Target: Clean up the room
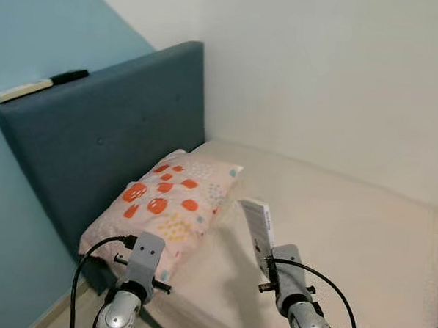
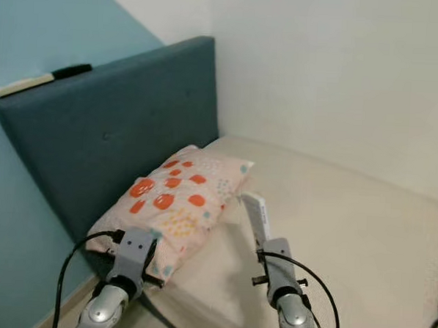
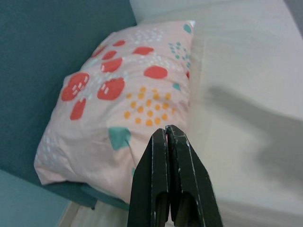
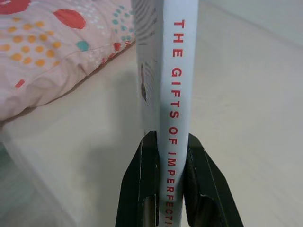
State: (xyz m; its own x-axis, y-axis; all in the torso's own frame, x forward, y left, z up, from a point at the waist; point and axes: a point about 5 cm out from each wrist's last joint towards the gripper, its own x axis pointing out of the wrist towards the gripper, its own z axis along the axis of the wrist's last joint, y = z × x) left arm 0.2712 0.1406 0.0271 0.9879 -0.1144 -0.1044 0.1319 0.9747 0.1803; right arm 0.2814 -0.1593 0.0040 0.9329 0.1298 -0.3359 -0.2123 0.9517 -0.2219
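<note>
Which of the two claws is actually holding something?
The right claw: its black fingers clamp a white book with red spine lettering. The left claw is shut on nothing.

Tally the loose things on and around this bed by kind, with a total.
Pillow: 1
Book, held in the right gripper: 1
Things on top of the headboard, a pale flat one and a black one: 2
Total: 4

The pillow (image 1: 163, 209) is lying on the bed (image 1: 348, 229) at its left end, resting against the headboard (image 1: 95, 143) behind it. Two flat things (image 1: 41, 85) are sitting on the headboard's top, far left. The book (image 1: 257, 228) is hanging over the bed, just right of the pillow, in the right gripper (image 4: 169, 165). The left gripper (image 3: 166, 142) is hovering near the pillow's near corner.
</note>
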